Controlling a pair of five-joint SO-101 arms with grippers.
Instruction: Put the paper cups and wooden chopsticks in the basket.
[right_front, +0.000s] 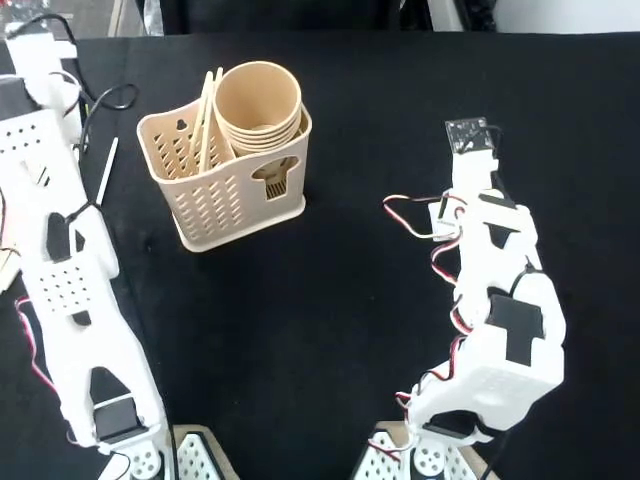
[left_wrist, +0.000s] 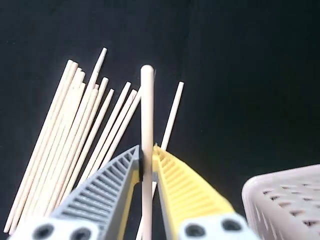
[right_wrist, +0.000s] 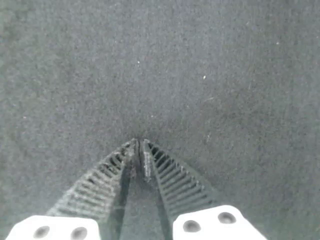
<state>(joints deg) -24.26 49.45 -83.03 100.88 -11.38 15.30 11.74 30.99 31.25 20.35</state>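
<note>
A beige slotted basket (right_front: 230, 205) stands left of the table's middle. Stacked paper cups (right_front: 258, 100) fill its right compartment and a few wooden chopsticks (right_front: 207, 115) lean in its left one. My left gripper (left_wrist: 146, 150) is shut on a single chopstick (left_wrist: 146, 100), held above a loose pile of chopsticks (left_wrist: 75, 130) lying on the black cloth. A loose chopstick (right_front: 105, 170) shows beside the left arm, left of the basket. The basket's corner (left_wrist: 285, 200) is close by. My right gripper (right_wrist: 138, 146) is shut on nothing over bare cloth, right of the basket (right_front: 470, 135).
Black cloth (right_front: 340, 300) covers the table. Cables (right_front: 110, 100) loop at the back left near the left arm. Red and white wires (right_front: 410, 215) hang off the right arm. Open room lies between the basket and the right arm.
</note>
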